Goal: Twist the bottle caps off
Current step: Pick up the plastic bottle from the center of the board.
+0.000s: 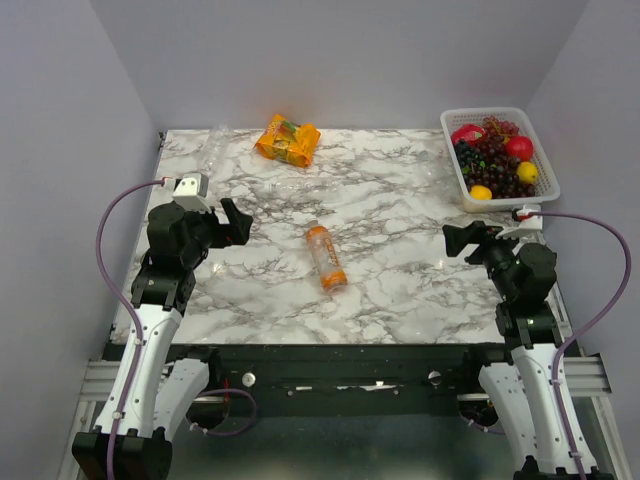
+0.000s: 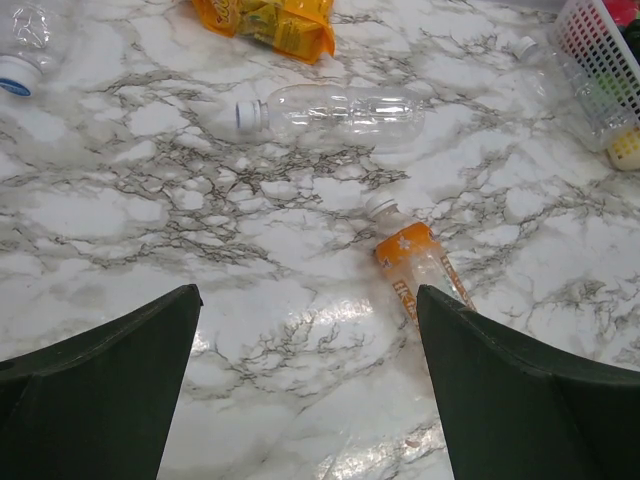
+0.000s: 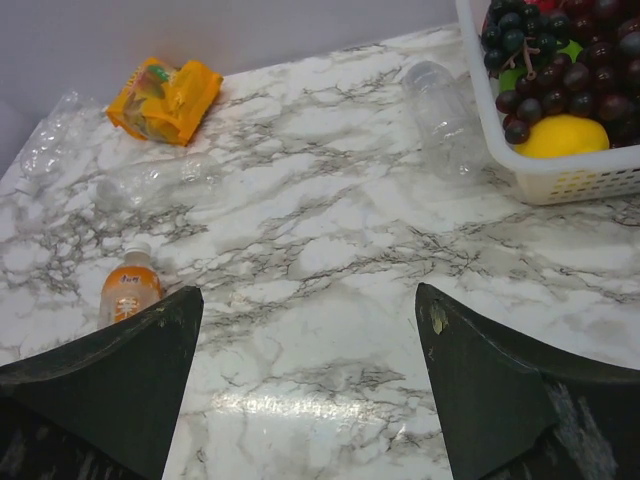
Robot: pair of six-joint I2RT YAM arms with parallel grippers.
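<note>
The orange bottle (image 1: 327, 260) lies on its side mid-table, its white cap (image 1: 313, 229) pointing to the back. In the left wrist view the orange bottle (image 2: 418, 268) and its cap (image 2: 380, 207) lie just ahead of my right finger. A clear bottle (image 2: 345, 112) with a whitish cap (image 2: 247, 116) lies beyond. Another clear bottle (image 2: 28, 28) with a blue cap (image 2: 14, 78) is at far left. A third clear bottle (image 3: 440, 112) lies beside the basket. My left gripper (image 2: 308, 292) and right gripper (image 3: 310, 292) are both open, empty and above the table.
An orange snack packet (image 1: 288, 139) lies at the back centre. A white basket (image 1: 548, 175) of fruit stands at the back right corner. The arms hover near the left (image 1: 238, 222) and right (image 1: 460, 238) sides of the marble table (image 1: 400, 290).
</note>
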